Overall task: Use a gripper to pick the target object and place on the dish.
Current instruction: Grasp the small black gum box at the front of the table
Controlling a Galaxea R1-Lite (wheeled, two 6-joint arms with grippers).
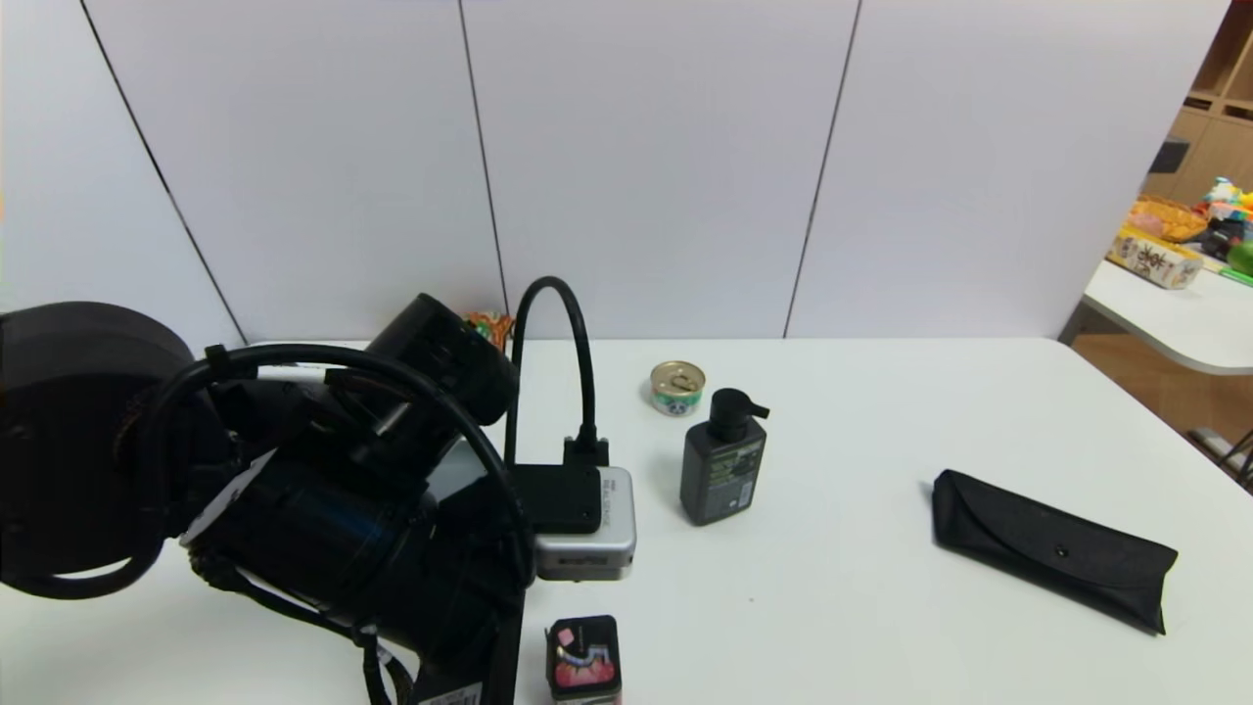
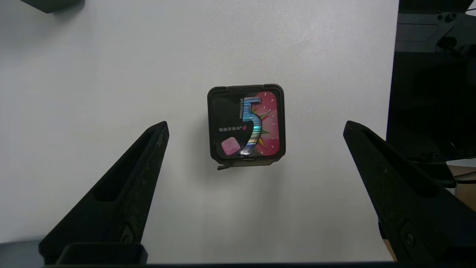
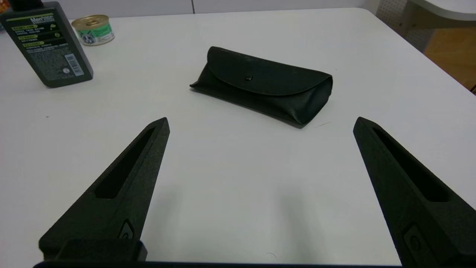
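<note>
Above the counter [image 2: 93, 74], my left gripper [image 2: 256, 126] hovers over the gum box [image 2: 246, 126].
Fingers [image 2: 141, 156] spread wide, touching nothing; my right gripper [image 3: 260, 123] is likewise wide.

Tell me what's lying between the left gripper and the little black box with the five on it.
Nothing: in the left wrist view, only bare white table shows between the open left gripper and the black box, which lies flat and untouched.

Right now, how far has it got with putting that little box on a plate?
Barely begun. Nothing is placed yet: the small black box lies flat on the white table, untouched. In hand: the left gripper hangs above it, fingers wide open either side. Left: lower, close, lift and carry it to the dish, which no view shows. The right gripper waits open near the black pouch.
</note>
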